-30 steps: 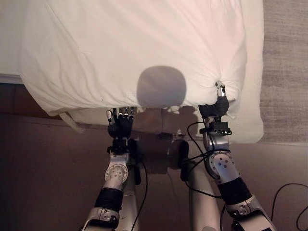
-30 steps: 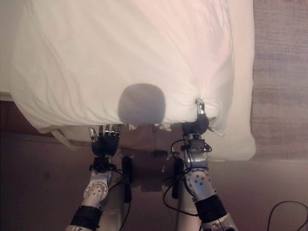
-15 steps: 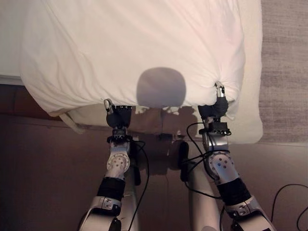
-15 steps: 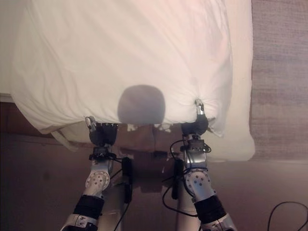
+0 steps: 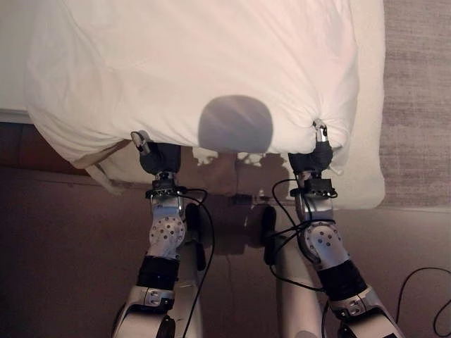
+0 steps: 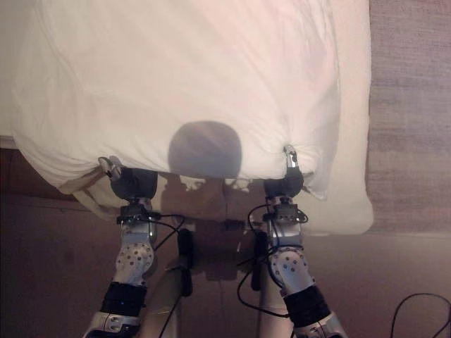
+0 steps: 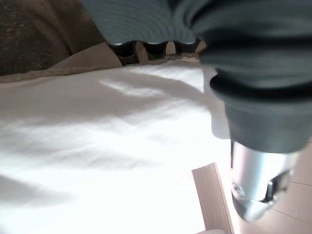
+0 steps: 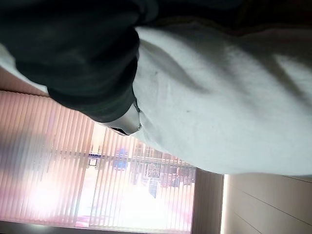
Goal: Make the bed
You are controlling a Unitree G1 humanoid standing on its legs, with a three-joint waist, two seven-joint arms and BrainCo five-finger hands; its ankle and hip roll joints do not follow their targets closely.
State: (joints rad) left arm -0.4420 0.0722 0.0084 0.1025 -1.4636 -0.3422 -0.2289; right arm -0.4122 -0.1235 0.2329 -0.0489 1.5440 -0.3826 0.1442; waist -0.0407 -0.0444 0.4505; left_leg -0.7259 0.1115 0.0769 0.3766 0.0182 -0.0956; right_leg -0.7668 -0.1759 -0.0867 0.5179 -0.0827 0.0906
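A white duvet [image 5: 190,63] covers the bed and hangs over its near edge. My left hand [image 5: 158,156] is pushed under the near left part of that edge, with its thumb [image 5: 141,143] sticking out beside a raised fold; the cloth [image 7: 97,146] lies across the hand. My right hand [image 5: 315,156] is at the near right corner, shut on the duvet with its thumb [image 5: 320,132] on top, and creases radiate from the pinch. The same cloth [image 8: 234,112] drapes past the right hand's dark cover [image 8: 73,58].
A white sheet on the mattress [image 5: 368,141] shows to the right of the duvet. A dark bed frame [image 5: 28,144] runs along the left. Grey carpet [image 5: 419,98] lies at the far right, brown floor [image 5: 70,253] in front. Window blinds [image 8: 97,185] show behind.
My left hand has moved up and to the left from below the edge and gone under the duvet, lifting a fold there. The right hand has kept its hold.
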